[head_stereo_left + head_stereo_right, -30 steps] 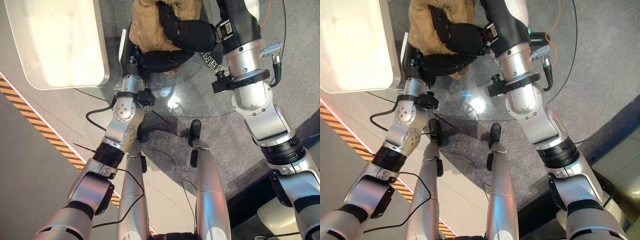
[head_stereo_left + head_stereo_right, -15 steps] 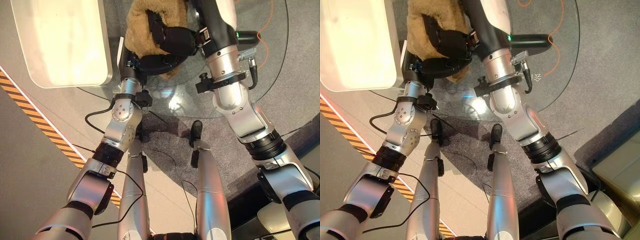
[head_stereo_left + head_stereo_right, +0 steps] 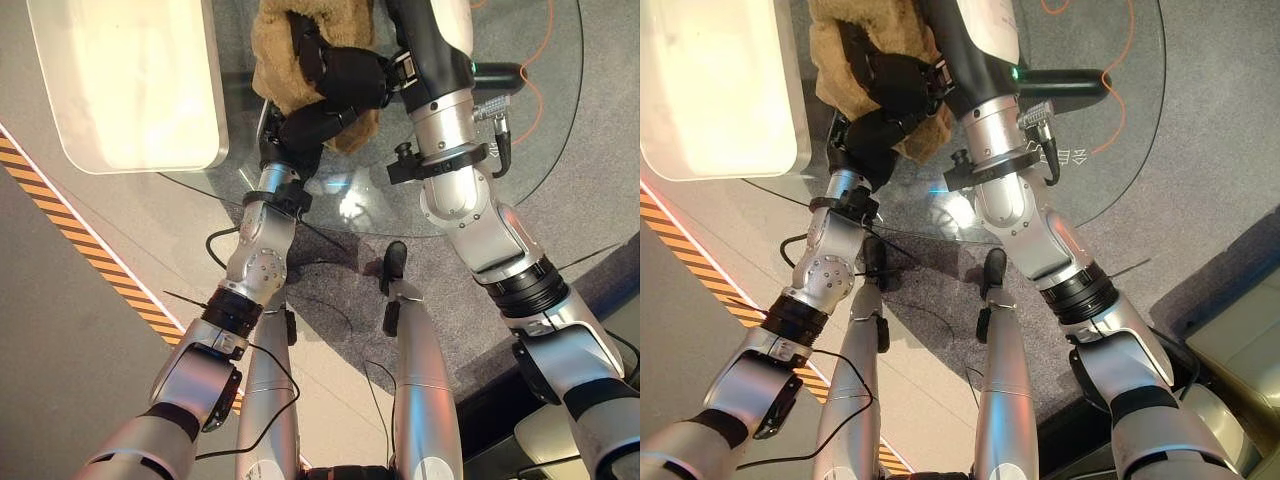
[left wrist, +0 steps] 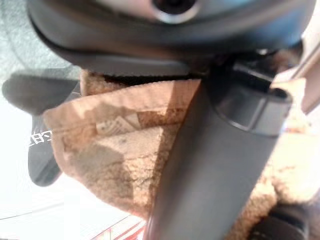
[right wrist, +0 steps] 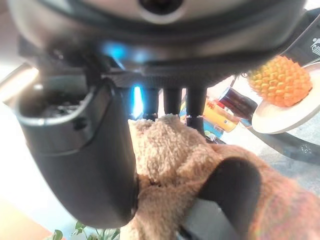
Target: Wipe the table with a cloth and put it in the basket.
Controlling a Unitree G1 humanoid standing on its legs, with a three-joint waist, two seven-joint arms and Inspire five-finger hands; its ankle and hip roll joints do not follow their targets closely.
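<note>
Tan cloth above glass table beside white tray, both hands' fingers clamped on it.

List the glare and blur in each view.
Left eye view: a bright glint on the glass table beside the left hand. Left wrist view: washed-out white past the cloth, thumb blurred. Right wrist view: the right hand looms out of focus.

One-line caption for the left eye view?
Both hands, left and right, grip a tan cloth over the glass table.
</note>
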